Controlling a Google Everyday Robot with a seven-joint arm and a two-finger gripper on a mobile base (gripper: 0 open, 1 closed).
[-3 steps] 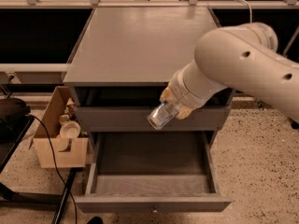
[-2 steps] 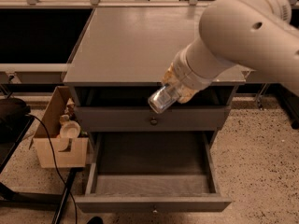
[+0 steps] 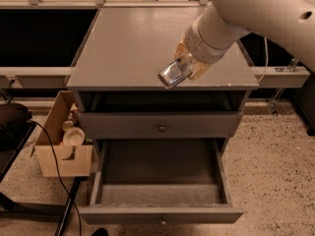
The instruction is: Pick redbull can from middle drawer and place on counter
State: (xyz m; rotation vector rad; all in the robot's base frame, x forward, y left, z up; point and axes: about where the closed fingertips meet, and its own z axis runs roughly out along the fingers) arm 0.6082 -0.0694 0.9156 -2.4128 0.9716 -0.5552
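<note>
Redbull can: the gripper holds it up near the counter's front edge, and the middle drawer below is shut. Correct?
No. The camera view shows the middle drawer pulled open, not shut. The rest stands: the gripper holds the redbull can up near the front edge of the counter.
</note>
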